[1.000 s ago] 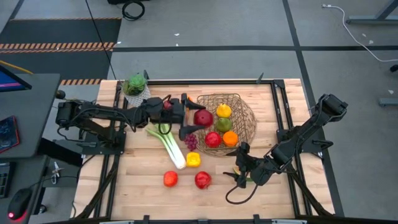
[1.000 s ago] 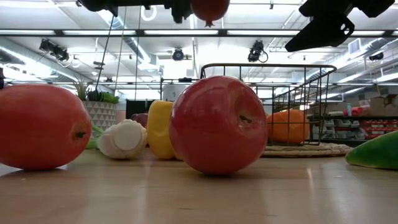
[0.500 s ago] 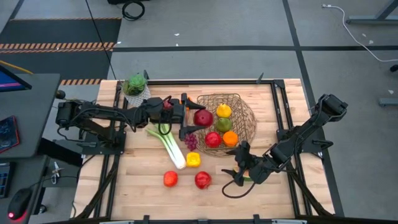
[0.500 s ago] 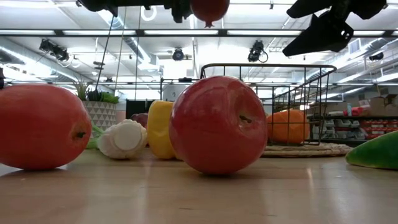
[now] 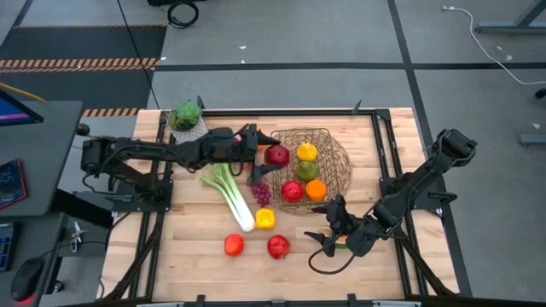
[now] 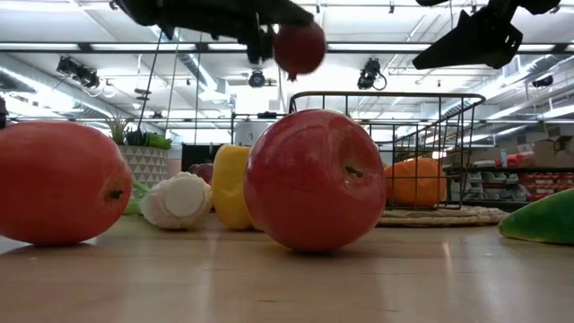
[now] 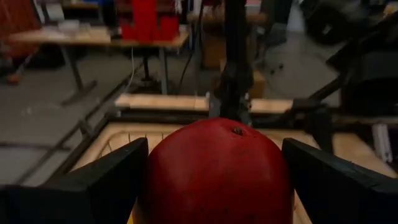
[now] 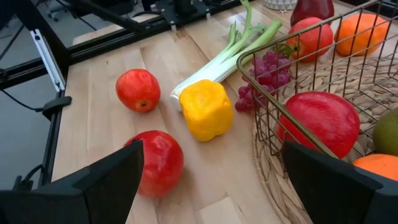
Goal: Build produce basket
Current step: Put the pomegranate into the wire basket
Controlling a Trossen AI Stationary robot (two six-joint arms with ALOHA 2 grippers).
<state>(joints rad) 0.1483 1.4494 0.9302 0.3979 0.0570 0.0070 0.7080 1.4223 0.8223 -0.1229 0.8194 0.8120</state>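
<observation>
A small white pot with a green plant (image 5: 185,117) is sitting at the far left corner of the wooden table (image 5: 367,264), just beside the black metal frame (image 5: 381,149) that is running along the table's edges. In the low view the same pot (image 6: 139,161) is standing in the background — patterned on its side, with green leaves showing above it.

On the grey floor beyond the table, a coiled black cable (image 5: 182,11) is lying near the far edge of the high view, and a white cable (image 5: 478,34) is trailing across the far right. Yellow-and-black hazard tape (image 5: 81,62) is running along the floor on the left, beside a dark mat.
</observation>
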